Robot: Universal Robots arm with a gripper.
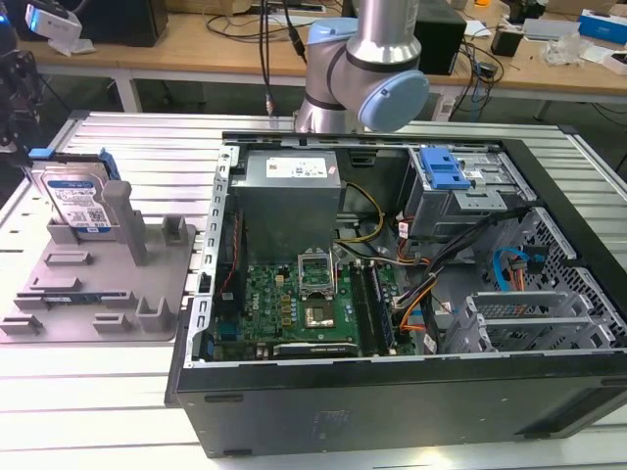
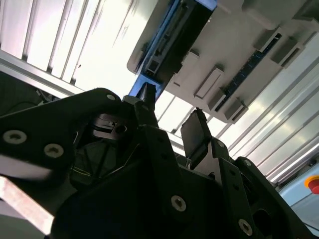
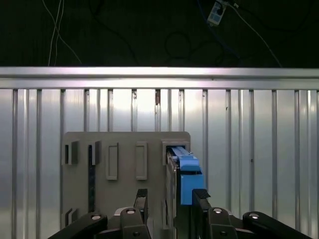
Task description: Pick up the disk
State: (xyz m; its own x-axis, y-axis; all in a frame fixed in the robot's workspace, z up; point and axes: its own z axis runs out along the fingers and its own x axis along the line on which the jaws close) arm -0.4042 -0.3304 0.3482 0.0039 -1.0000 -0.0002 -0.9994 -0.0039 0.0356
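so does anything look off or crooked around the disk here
Nothing spilled or damaged. The disk stands upright in its slot on the fixture plate. In the first wrist view the open end effector looks slightly off-centre: the disk lines up nearer one side of its gap, not the middle.

light: bright | glare: ribbed table [image 2: 109, 55] blown white | end effector [image 2: 172, 107]: shadowed

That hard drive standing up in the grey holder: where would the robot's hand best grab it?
Probably by its two broad flat faces near the top edge, coming from above. The disk stands on edge in the grey plate, its foot slotted in and its top free.
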